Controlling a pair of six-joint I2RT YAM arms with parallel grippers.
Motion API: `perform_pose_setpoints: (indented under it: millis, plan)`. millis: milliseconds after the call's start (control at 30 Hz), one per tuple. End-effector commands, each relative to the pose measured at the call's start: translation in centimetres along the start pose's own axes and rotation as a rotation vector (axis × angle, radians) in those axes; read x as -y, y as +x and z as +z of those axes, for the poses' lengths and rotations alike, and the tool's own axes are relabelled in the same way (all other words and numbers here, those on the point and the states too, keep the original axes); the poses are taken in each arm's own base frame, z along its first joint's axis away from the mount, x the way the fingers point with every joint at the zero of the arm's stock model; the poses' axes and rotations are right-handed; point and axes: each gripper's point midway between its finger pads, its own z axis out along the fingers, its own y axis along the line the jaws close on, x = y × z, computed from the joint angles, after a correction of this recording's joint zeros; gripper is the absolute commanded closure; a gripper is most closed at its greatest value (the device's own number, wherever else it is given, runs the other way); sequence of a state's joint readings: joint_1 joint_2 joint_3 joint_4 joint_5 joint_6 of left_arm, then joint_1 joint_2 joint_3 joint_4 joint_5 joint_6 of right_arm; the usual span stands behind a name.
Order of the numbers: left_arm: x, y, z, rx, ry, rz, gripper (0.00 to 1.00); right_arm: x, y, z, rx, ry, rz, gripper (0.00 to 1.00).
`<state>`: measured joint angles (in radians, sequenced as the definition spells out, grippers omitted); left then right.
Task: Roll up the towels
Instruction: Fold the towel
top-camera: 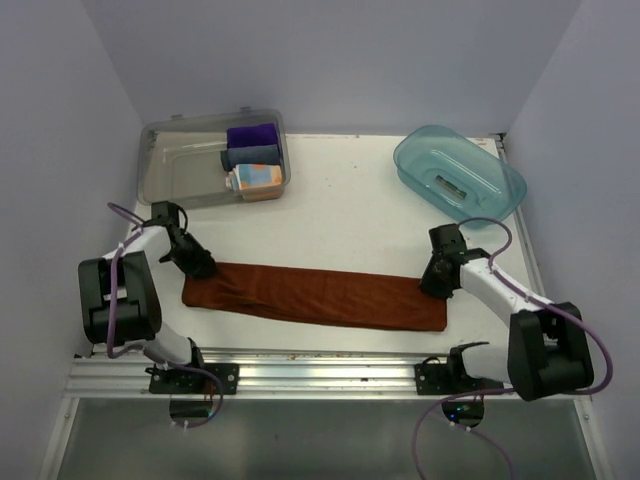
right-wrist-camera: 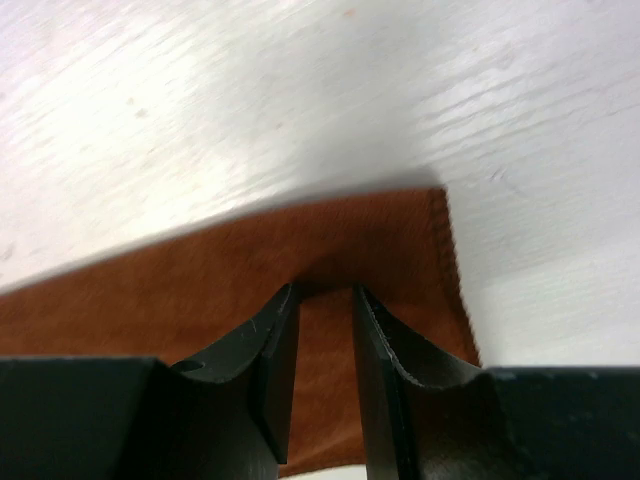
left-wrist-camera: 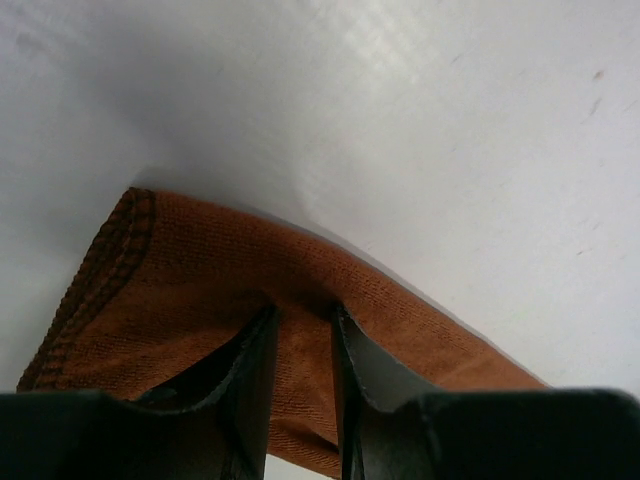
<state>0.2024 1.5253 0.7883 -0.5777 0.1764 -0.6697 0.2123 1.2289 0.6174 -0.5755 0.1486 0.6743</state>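
The rust-brown towel [top-camera: 315,297] lies folded into a long strip across the near part of the table. My left gripper [top-camera: 199,266] is at its far left corner and is part open over the cloth. In the left wrist view the towel [left-wrist-camera: 200,260] lies flat beneath the parted jaws of the left gripper [left-wrist-camera: 303,312], and its edge is on the table. My right gripper [top-camera: 435,283] is part open over the far right corner. There the towel [right-wrist-camera: 200,285] creases between the jaws of the right gripper [right-wrist-camera: 322,292]. The patterned towel [top-camera: 255,178] lies rolled in the clear bin.
A clear plastic bin [top-camera: 175,170] at the back left also holds a purple cloth [top-camera: 251,134] and a grey-blue cloth [top-camera: 252,155]. A teal tub [top-camera: 500,185] stands at the back right. A metal rail [top-camera: 320,368] runs along the near edge.
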Motion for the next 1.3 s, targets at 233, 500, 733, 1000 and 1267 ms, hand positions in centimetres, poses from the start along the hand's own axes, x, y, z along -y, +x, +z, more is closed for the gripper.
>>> perform_pose_setpoints:
  millis: [233,500,733,1000,1267]
  plan:
    - [3.3,-5.5,0.6,0.060,0.038,0.047,0.68,0.1,-3.2,2.4,0.044,0.042,0.031,0.68]
    - [2.3,-7.6,-6.2,0.223,-0.038,0.109,0.56,-1.4,-4.9,-0.1,0.095,-0.040,0.028,0.67]
    - [-1.5,-2.3,-8.1,0.205,-0.079,-0.003,0.50,-3.0,-3.7,-2.0,0.080,-0.180,0.038,0.66]
    - [-2.7,-0.3,-5.4,0.132,-0.101,-0.061,0.38,-3.3,-4.2,-2.8,0.090,-0.195,-0.011,0.64]
    - [-3.8,0.4,-2.4,0.089,-0.128,-0.068,0.51,-3.3,-4.4,-3.3,0.104,-0.200,-0.005,0.63]
